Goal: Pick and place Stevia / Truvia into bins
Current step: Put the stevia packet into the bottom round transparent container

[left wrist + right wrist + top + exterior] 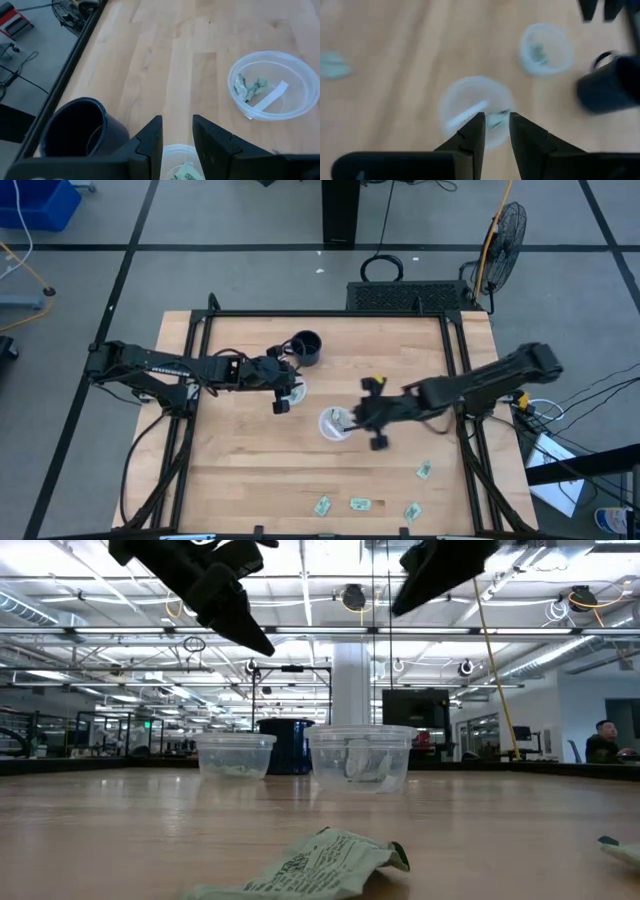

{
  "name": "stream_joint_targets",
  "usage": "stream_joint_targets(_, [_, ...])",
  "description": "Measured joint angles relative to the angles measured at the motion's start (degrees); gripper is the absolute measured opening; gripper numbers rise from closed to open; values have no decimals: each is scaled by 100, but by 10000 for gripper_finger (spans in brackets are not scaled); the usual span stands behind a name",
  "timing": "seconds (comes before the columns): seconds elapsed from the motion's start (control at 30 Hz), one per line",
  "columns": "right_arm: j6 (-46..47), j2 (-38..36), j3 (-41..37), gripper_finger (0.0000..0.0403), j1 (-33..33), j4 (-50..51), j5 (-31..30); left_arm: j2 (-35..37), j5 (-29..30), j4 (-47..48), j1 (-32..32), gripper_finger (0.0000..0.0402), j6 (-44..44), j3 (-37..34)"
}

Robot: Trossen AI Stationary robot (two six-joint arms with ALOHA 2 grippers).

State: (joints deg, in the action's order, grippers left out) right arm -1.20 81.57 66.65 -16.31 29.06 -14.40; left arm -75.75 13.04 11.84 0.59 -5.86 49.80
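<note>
Left gripper (281, 387): dark two-finger claw, fingers a narrow gap apart and empty, hanging over the first clear round plastic cup (293, 391).
Right gripper (372, 412): matching dark claw, fingers slightly parted, nothing between them, poised just beside the second clear round plastic cup (333, 423).
Cups: thin see-through walls, whitish rims, upright on the pale wood-plank table (240, 470); each already holds crumpled green-and-white packets (252, 87).
Black mug (306, 347): glossy cylinder, standing just beyond the left gripper.
Loose sweetener packets (360, 504): four small flat paper rectangles, light green and white, near the table's front edge, well apart from both grippers.
Packet axes: the middle one lies lengthwise along the front edge; the others sit tilted.
Nearest packet (310, 868): wrinkled, printed, lying flat.
</note>
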Motion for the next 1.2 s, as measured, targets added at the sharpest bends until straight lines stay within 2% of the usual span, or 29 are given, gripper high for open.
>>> stream_joint_targets(0.07, [366, -351, 0, 84, -210, 674, 353, 0, -4, 2, -34, 113, 0, 0])
stream_joint_targets(0.13, [1123, -617, 0, 86, -422, 1420, 591, 0, -15, 2, -42, 113, -14, 0])
stream_joint_targets(0.27, [3814, -877, -195, 86, -856, 2445, 722, 0, -13, 0, -36, 113, 64, 0])
stream_joint_targets(0.37, [5390, -890, -617, 89, -1213, 2507, 1302, 0, -13, 1, -36, 113, 66, 0])
stream_joint_targets(0.53, [7662, -888, -1493, 107, -1686, 2189, 3018, 0, 0, -2, -5, 113, 363, 0])
stream_joint_targets(0.6, [8350, -888, -1884, 116, -1873, 1866, 3487, 0, 8, -2, 0, 113, 523, 0])
stream_joint_targets(0.67, [8597, -889, -2273, 125, -2005, 1405, 3710, 0, 9, -1, -2, 113, 617, 0])
stream_joint_targets(0.8, [8622, -886, -2865, 134, -2031, 614, 3672, 0, 9, -4, -3, 113, 598, 0])
stream_joint_targets(0.97, [8512, -892, -2973, 128, -1976, 805, 3623, 0, 9, -13, 14, 113, 604, 0])
stream_joint_targets(1.2, [8452, -893, -2973, 126, -1976, 792, 2963, 0, 9, -14, 12, 113, 609, 0])
